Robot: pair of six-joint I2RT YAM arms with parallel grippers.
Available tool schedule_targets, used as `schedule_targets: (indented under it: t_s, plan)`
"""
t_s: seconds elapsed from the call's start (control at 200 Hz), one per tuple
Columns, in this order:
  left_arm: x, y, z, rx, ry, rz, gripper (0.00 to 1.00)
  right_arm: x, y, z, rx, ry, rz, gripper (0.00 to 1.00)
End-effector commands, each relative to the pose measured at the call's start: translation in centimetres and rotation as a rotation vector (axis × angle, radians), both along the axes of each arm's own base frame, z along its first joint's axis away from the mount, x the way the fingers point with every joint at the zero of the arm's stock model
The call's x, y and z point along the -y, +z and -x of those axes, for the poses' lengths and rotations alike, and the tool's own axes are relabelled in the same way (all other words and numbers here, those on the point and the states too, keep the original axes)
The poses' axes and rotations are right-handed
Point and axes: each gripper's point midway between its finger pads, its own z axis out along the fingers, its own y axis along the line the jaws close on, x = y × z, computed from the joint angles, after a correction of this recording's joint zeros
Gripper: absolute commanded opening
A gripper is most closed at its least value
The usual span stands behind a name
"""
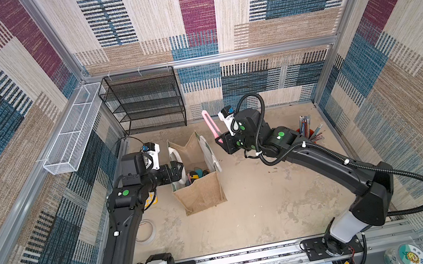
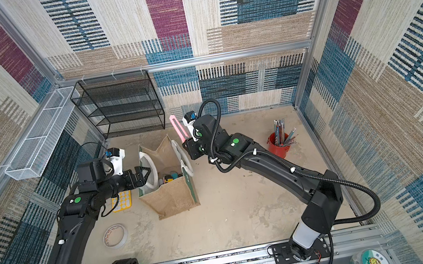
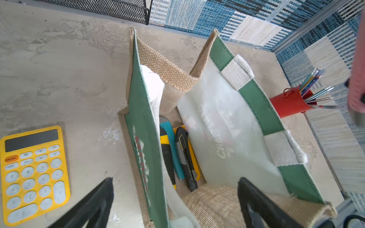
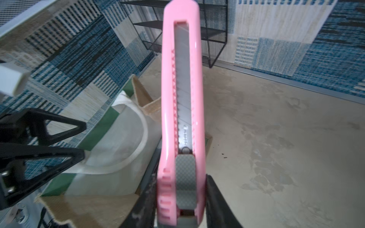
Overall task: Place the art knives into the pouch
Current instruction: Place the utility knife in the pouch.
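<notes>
– Pink art knife (image 4: 181,94) fills the right wrist view, right up close. Who has it?

– The right jaws do. They squeeze its bottom end by the gray slider, with a black finger (image 4: 217,203) on each side.

– Is it in the pouch (image 1: 199,194)?

– No. In both top views it is up in the air (image 2: 179,129). Its tip slants up toward the back wall. It is just beside the pouch's far corner, on the side of the right arm (image 1: 322,156).

– How does the pouch stand?

– It stands open on the counter (image 1: 257,202). Its walls are tan and green, and it has white handles.

– Is anything inside?

– Yes. The left wrist view shows a teal knife (image 3: 171,150), a black knife (image 3: 185,158) and a yellow one (image 3: 195,158) lying on the bottom.

– And the left jaws?

– They are wide. They sit at the pouch's other side, and the green wall is between the two fingers. I cannot tell if they touch it.

– What else is on the counter?

– A yellow calculator (image 3: 33,173) lies beside the pouch, under the left arm (image 1: 122,225). A roll of tape (image 2: 115,236) lies nearer the front. A red cup (image 2: 279,146) full of pencils stands well apart, on the right side. A black mesh shelf (image 1: 146,100) stands at the back wall.
</notes>
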Motion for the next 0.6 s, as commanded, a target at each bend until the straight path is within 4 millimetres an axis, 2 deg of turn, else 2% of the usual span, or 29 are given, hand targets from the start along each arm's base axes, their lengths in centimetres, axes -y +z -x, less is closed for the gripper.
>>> schedule_targets:
  t_s: [0.0,0.115,0.275,0.341,0.391,0.426,0.496,0.596]
  plan:
    - [-1.1,0.4,0.1,0.007,0.044,-0.046,0.99,-2.8,0.0,1.6,-0.038,0.108,-0.059,0.26]
    - [-2.6,0.9,0.4,0.023,0.118,-0.092,0.99,-5.3,-1.7,2.7,-0.1,0.194,-0.077,0.29]
    - [-4.0,1.5,1.2,0.057,0.197,-0.122,0.99,-6.3,-3.3,2.6,-0.126,0.213,-0.056,0.29]
    - [-4.1,1.6,1.4,0.07,0.21,-0.11,0.99,-6.6,-3.6,2.7,-0.133,0.233,-0.05,0.33]
    - [-4.0,1.6,1.5,0.073,0.211,-0.096,0.99,-6.8,-3.7,2.8,-0.139,0.247,-0.041,0.42]
    - [-3.9,1.5,1.5,0.072,0.213,-0.087,0.99,-6.9,-3.9,2.8,-0.143,0.252,-0.035,0.53]
    - [-3.7,1.2,1.4,0.07,0.212,-0.072,0.99,-7.1,-4.1,2.8,-0.146,0.269,-0.021,0.69]
    - [-3.8,0.7,1.2,0.056,0.222,-0.071,0.99,-7.2,-3.4,3.0,-0.129,0.284,-0.018,0.98]
